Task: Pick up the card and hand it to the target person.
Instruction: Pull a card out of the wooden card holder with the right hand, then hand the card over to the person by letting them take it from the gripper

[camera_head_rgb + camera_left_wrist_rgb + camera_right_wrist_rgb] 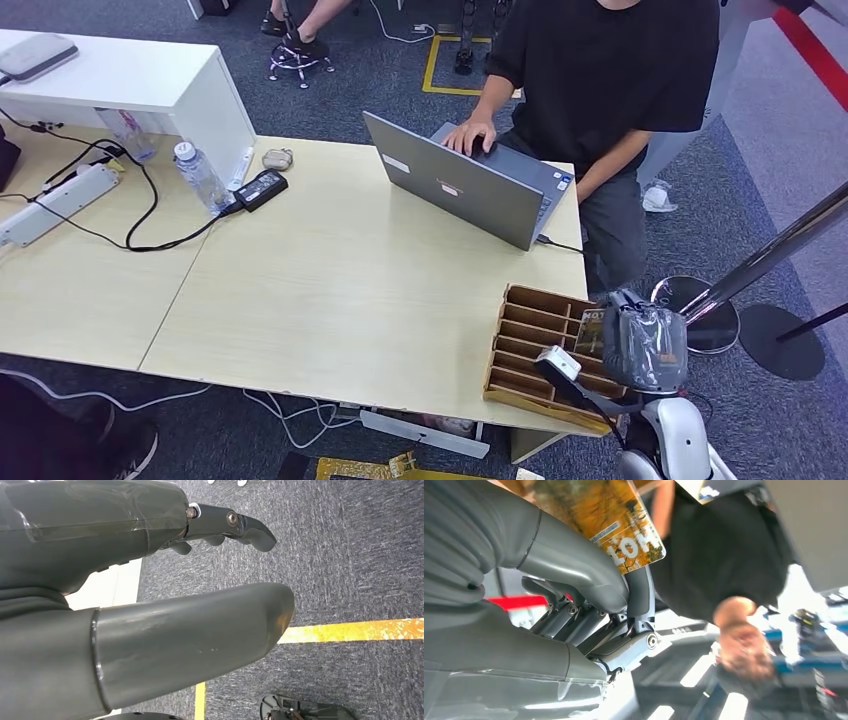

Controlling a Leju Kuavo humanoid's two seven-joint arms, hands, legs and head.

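Orange and yellow, with white letters on it, the card (616, 517) is pinched between the thick thumb and a dark finger of the right hand (589, 585), as the right wrist view shows. From the head view that hand (640, 345) is raised over the wooden slotted tray (535, 345), which sits at the desk's near right corner, and the card (591, 330) shows its face just beside the hand. A person (600, 90) in a black shirt sits at the desk's far right edge with one hand on an open grey laptop (465, 185). Toward the far left of the desk (330, 290) lie a water bottle (198, 175), a black power brick (260, 188) and a white power strip (55, 203). The left hand (150, 605) hangs above dark carpet crossed by a yellow line (355, 630), its fingers (240, 527) apart from the thumb and holding nothing.
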